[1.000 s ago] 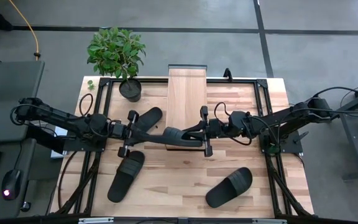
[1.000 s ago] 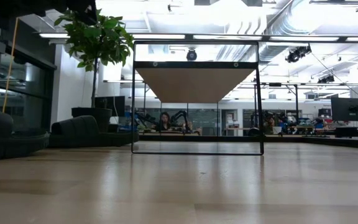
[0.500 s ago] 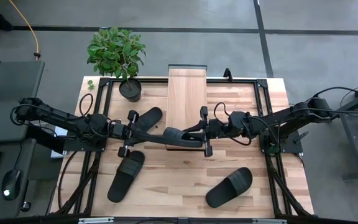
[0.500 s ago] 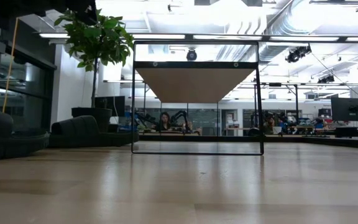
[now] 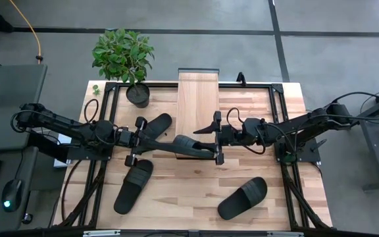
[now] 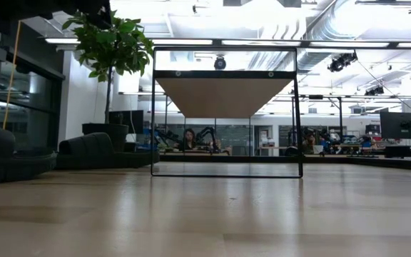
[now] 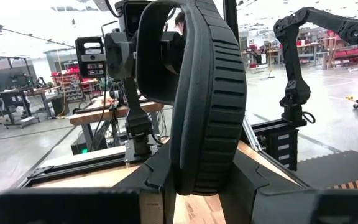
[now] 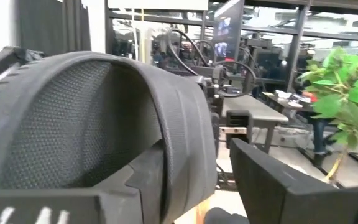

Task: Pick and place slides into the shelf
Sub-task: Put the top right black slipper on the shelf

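- Holding the slide [image 5: 191,146] between both arms, just in front of the shelf [image 5: 197,99], long axis running left-right.
- Left gripper [image 5: 139,139] clamps one end of the sole.
- Right gripper [image 5: 216,138] sits at the strap end, its jaws parted, no longer gripping.
- The left arm alone carries it; the shelf lies straight beyond.

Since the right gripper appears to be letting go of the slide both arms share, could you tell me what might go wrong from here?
1. The held slide hangs between the left gripper and the right gripper, beside the shelf; with the right opening, the left alone carries it, so it may sag or twist.
2. It could drop onto the table short of the shelf.
3. The left gripper hangs over another slide and could nudge it.
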`<state>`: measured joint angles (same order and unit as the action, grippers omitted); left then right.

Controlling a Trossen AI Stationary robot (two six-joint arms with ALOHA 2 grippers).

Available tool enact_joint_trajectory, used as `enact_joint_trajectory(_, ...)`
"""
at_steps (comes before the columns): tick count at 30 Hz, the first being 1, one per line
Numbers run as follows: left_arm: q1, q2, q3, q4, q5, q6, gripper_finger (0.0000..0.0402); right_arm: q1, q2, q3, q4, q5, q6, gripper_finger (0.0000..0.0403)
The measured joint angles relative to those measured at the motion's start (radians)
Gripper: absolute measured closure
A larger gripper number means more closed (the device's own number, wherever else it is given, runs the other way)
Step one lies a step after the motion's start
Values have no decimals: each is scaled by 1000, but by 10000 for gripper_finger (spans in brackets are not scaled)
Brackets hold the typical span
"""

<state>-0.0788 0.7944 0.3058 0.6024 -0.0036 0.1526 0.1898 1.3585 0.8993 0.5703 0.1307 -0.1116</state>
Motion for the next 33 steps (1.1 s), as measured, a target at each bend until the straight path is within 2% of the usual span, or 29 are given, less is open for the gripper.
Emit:
enact_joint_trajectory(6, 0, 0, 0, -35, -21, 43, 321, 1, -89, -1, -139, 51, 9, 231)
enact_joint_trajectory(16, 1, 0, 0, -89, -190, 125, 321, 18, -246, -1, -418, 61, 115, 231)
enact_joint_trajectory(25, 0, 0, 0, -133, -209, 242, 321, 66, -255, 0, -448, 181, 113, 231)
enact_joint_trajectory(33, 0, 0, 0, -193, -288, 390, 321, 69, -255, 0, -451, 201, 113, 231)
